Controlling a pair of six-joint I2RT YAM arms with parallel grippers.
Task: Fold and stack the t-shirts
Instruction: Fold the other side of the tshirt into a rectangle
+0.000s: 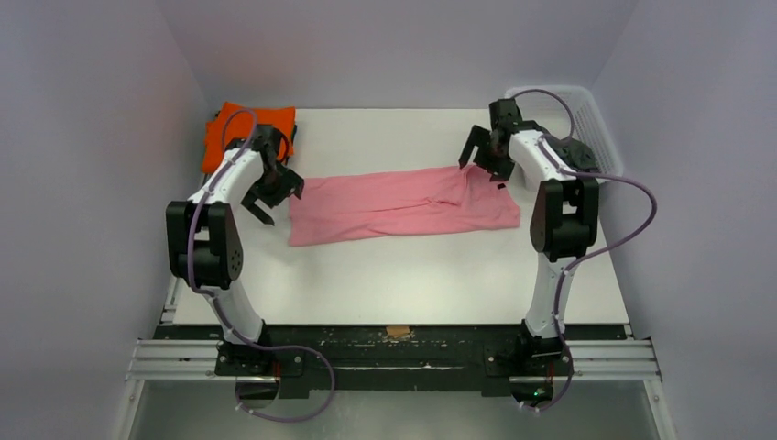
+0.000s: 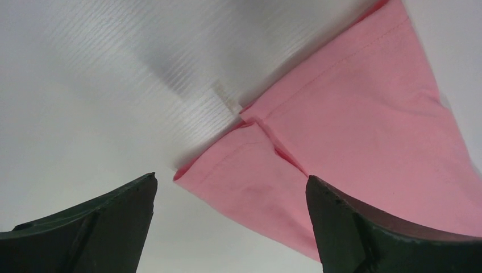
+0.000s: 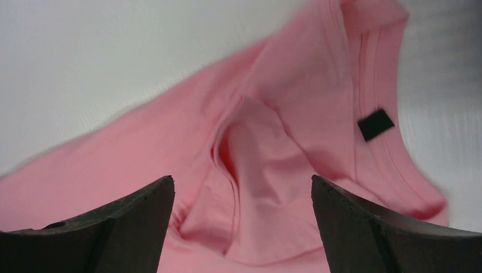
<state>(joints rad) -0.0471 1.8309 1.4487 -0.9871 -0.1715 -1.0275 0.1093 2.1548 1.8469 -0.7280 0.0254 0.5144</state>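
Observation:
A pink t-shirt [image 1: 403, 205] lies folded into a long strip across the middle of the table. My left gripper [image 1: 271, 194] is open and empty, just above the strip's left end; the left wrist view shows the hem corner [image 2: 250, 165] between its fingers. My right gripper [image 1: 483, 158] is open and empty above the strip's right end, over the collar and sleeve folds [image 3: 267, 153]. A folded orange t-shirt [image 1: 246, 133] lies at the back left. Something dark lies in the basket, too hidden to name.
A white mesh basket [image 1: 586, 115] stands at the back right corner, behind the right arm. The table [image 1: 403, 275] has bare white surface in front of the pink strip. Grey walls close in on both sides.

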